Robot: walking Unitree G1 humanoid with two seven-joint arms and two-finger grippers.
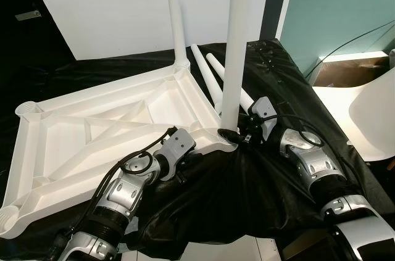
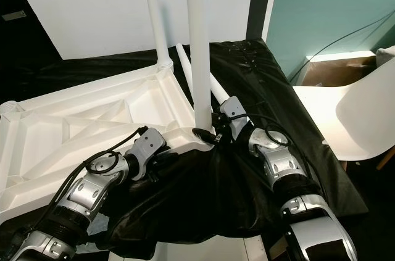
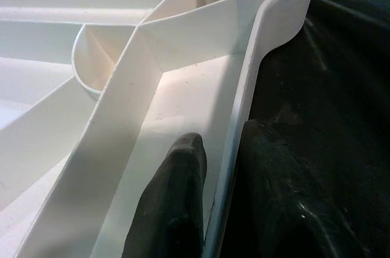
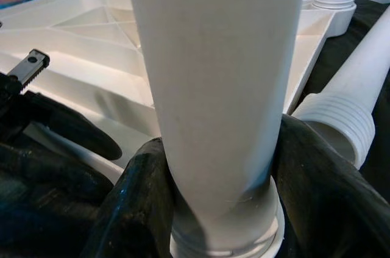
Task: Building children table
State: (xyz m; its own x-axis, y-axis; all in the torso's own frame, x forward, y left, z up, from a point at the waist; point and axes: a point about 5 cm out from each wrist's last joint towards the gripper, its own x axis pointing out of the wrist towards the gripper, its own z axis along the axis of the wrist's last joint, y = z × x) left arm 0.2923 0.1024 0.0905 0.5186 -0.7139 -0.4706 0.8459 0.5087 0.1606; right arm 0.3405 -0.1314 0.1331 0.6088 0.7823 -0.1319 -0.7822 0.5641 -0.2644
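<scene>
R gripper (image 4: 219,209) is pinched round the base of the near table leg (image 1: 236,45), which stands upright in the corner socket (image 1: 227,135) of the upturned white tabletop (image 1: 92,131). L gripper (image 3: 210,191) pinches the tabletop's edge rim, one finger (image 3: 173,203) inside, one outside. Far corner socket holds a second upright leg (image 1: 175,14) — two loose legs (image 1: 213,79) lie just beside on the black sheet (image 1: 271,168). White chair (image 2: 355,113) to the right. No readable writing

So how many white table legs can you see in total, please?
4. Two stand upright in the upturned tabletop: the far leg and the near leg, held by the right tool. Two loose legs lie behind on the black sheet.
</scene>
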